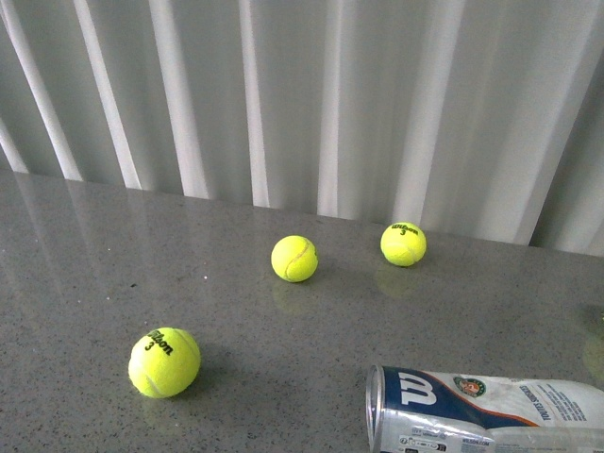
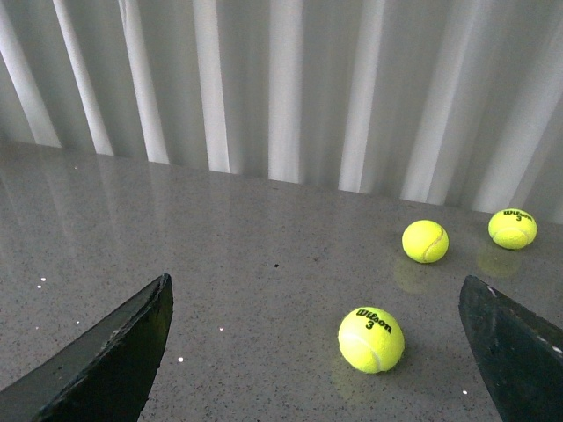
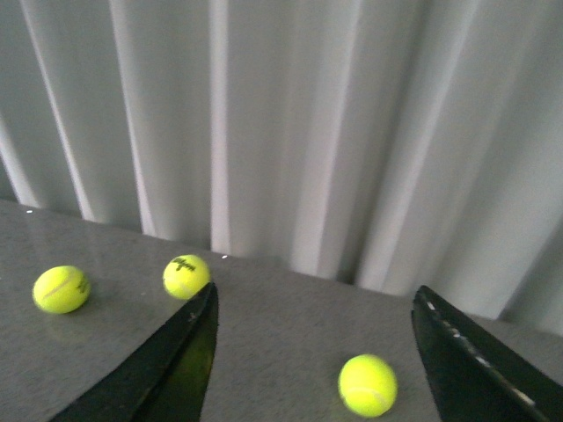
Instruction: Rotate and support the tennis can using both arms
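On the grey table (image 1: 75, 283), the tennis can (image 1: 481, 411) lies on its side at the near right (silver rim facing left). This looks like the approach step: both arms must reach it. The left gripper (image 2: 314, 286) and right gripper (image 3: 314, 290) gape empty, and neither wrist view shows the can. 3 tennis balls (image 1: 164, 361) lie farther left.

Desk (image 1: 85, 274): grey speckled top, glossy, faint reflections under the objects. Tennis can (image 1: 491, 415) lies on its side on it, silver rim end pointing left, label up, body cut off by the frame edge. Four yellow-green balls rest on the desk, none touching the can:
- near ball (image 1: 164, 361), well left of the can's rim
- seam ball (image 1: 294, 259), behind the can and leftward
- far ball (image 1: 403, 243), behind the rim end
- fourth ball, at the right, barely in the front view's edge
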